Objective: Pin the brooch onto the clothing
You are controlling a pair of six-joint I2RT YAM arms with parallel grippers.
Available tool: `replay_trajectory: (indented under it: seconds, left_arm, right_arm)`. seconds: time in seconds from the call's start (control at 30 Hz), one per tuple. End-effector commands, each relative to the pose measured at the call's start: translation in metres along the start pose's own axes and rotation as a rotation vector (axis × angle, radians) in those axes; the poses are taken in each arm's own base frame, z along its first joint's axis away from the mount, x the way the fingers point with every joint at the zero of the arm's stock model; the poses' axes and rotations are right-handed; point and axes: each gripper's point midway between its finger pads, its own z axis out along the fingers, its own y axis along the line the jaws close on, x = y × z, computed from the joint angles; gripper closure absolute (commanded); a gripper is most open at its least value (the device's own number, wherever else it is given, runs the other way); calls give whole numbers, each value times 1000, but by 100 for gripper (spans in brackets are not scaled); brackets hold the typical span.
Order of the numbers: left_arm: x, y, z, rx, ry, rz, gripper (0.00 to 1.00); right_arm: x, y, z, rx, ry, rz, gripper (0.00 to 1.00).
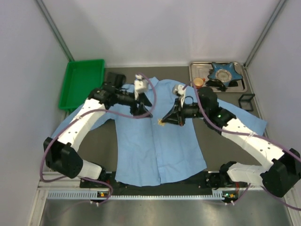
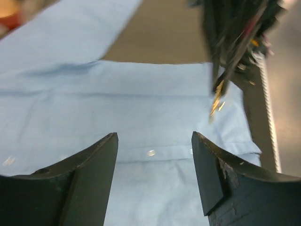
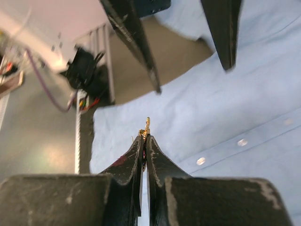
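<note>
The light blue shirt point(image 1: 155, 146) lies flat on the table, collar at the far end. My right gripper point(image 1: 164, 121) is shut on the tiny gold brooch point(image 3: 146, 128), holding it well above the shirt's chest near the button placket. The brooch also shows in the top view point(image 1: 161, 122) and in the left wrist view point(image 2: 216, 99). My left gripper point(image 1: 142, 111) is open and empty, hovering over the shirt point(image 2: 141, 108) left of the placket, its fingers point(image 2: 89, 179) apart. The shirt fills part of the right wrist view point(image 3: 211, 117).
A green bin point(image 1: 81, 82) stands at the back left. A metal tray point(image 1: 241, 84) at the back right holds a blue star-shaped dish point(image 1: 224, 72) and an orange cup point(image 1: 199, 82). A small black object point(image 1: 246, 101) lies right of the shirt.
</note>
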Motion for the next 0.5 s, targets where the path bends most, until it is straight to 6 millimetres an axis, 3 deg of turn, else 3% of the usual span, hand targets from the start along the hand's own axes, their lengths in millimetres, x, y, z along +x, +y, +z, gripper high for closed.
replay_trajectory:
  seconds: [0.0,0.03,0.07,0.1,0.17,0.2,0.47]
  left_arm:
    - [-64,41,-65,-173,-355,-106,30]
    - [-56,42,-68,-170,-415,-274,30]
    - [-78,47,-87,-217,-514,-155,29]
    - [-85,45,-91,-210,-582,-251,28]
    - [-79,45,-88,-196,-642,-321,28]
    - [-94,40,-94,-178,-717,-333,28]
    - [-111,21,-74,-55,-789,-343,31]
  right_arm:
    - [-102,-15,-28,52,-274,-43,100]
    - [-114,-18,-32,63,-315,-26,100]
    - [-127,-20,-37,79,-362,-8,100]
    - [-146,-16,-43,69,-431,11,100]
    - [-159,-16,-46,72,-484,35,100]
    - [-166,-11,-48,50,-516,65,100]
    - [-163,-5,-48,0,-544,180,100]
